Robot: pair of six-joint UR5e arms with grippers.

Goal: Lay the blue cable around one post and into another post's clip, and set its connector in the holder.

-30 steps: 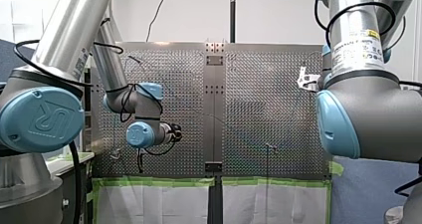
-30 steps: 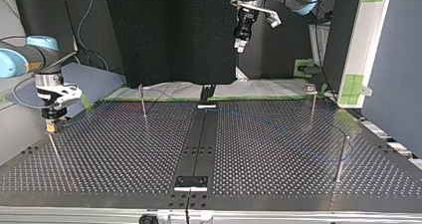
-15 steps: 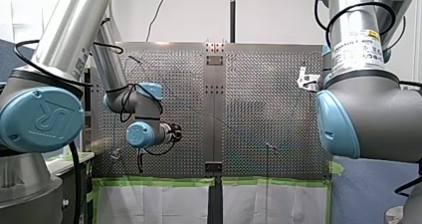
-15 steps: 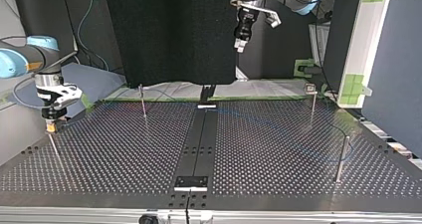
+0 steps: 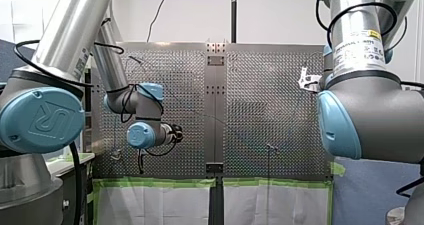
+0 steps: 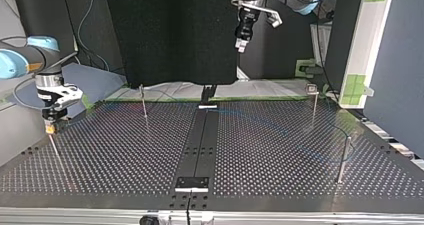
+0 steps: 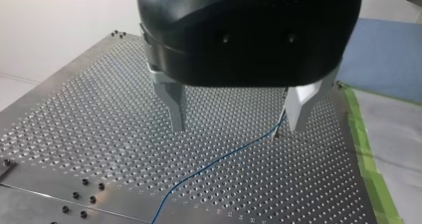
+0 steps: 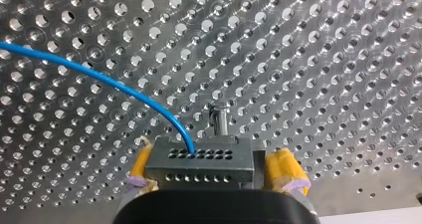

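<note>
Now our right gripper (image 8: 214,173) clamps the connector (image 8: 199,160), left gripper (image 7: 236,125) spread wide; lowering off-centre, we risk jamming it on the post (image 8: 219,119).

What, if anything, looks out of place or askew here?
Nothing stands out. The blue cable runs in a smooth curve over the perforated table into the connector, which sits square between my right gripper's yellow pads. My left gripper hangs open above the table, holding nothing.

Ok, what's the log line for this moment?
right hand: shut on connector | blue cable: runs from connector across table | post: just ahead of connector | left hand: open, raised, empty
</note>
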